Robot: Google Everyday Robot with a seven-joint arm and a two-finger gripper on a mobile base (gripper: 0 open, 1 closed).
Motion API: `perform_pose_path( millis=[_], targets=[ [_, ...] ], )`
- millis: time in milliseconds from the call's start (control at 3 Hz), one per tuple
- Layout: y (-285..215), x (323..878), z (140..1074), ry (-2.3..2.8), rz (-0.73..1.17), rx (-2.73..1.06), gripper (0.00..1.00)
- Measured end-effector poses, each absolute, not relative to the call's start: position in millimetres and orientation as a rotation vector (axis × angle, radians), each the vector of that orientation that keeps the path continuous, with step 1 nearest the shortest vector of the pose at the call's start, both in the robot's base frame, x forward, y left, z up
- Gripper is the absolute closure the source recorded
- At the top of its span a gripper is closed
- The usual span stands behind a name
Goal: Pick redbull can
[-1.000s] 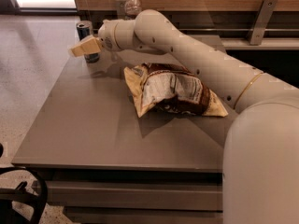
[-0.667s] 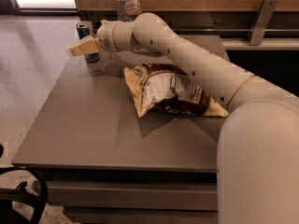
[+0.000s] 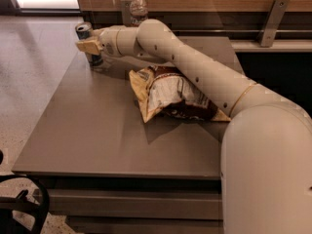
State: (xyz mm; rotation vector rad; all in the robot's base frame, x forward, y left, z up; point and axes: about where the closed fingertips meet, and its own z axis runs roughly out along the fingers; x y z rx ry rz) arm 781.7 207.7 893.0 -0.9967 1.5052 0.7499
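Observation:
The redbull can leans slightly to the left at the far left corner of the grey table; its silver top and dark lower body show. My gripper is at the can at mid-height, with its tan end across the can's front, hiding the middle of the can. The arm reaches in from the right over the table.
A crumpled chip bag lies mid-table under the arm. A clear water bottle stands behind the table by the wooden wall. A metal bracket is at the back right. A black object sits on the floor at the front left.
The gripper has stayed at the can and shifted only slightly sideways. The can has tipped slightly to the left; the bag and bottle have not visibly moved.

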Motion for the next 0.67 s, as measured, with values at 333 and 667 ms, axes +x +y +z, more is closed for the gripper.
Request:
perform_pose_path(
  millis=[333, 667],
  targets=[
    [210.6, 780.8, 892.2, 1.504, 0.754, -1.000, 0.73],
    [213.5, 779.8, 891.4, 1.504, 0.757, -1.003, 0.96]
  ],
)
